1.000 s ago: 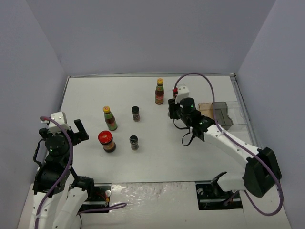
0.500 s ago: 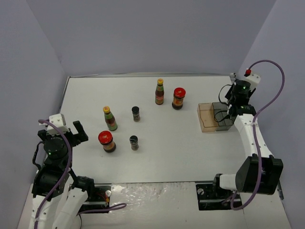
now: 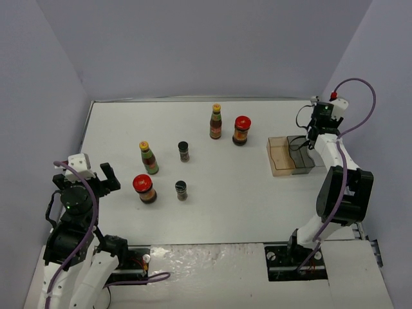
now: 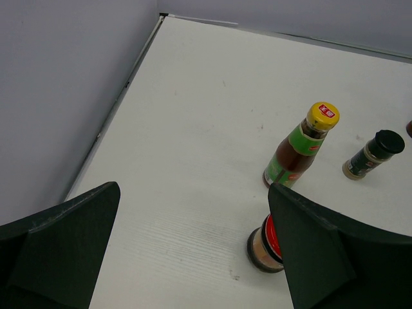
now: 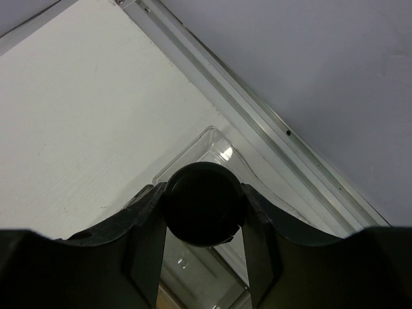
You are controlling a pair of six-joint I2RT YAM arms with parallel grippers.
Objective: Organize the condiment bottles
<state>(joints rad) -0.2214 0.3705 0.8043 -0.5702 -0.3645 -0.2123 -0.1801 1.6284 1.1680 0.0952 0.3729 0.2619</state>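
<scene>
My right gripper (image 5: pixel 201 193) is shut on a black-capped shaker (image 5: pixel 203 205), seen from above its cap, and holds it over the clear tray (image 5: pixel 212 145). In the top view this gripper (image 3: pixel 308 138) hangs over the tray (image 3: pixel 280 158) at the right edge. On the table stand two yellow-capped bottles (image 3: pixel 215 122) (image 3: pixel 148 158), two red-lidded jars (image 3: pixel 241 131) (image 3: pixel 144 189) and two shakers (image 3: pixel 183 152) (image 3: pixel 181 190). My left gripper (image 4: pixel 193 193) is open and empty, left of the near red-lidded jar (image 4: pixel 261 243), whose right side its right finger hides. Beyond it stand the green-labelled bottle (image 4: pixel 301 147) and a shaker (image 4: pixel 373 154).
The tray lies against the raised rail (image 5: pixel 270 122) on the table's right edge, with the wall just behind it. The left wall (image 4: pixel 58 96) runs close beside my left gripper (image 3: pixel 106 178).
My right arm has swung from beside the far red-lidded jar over to the tray at the right, still shut on the shaker. The left arm has not moved.
</scene>
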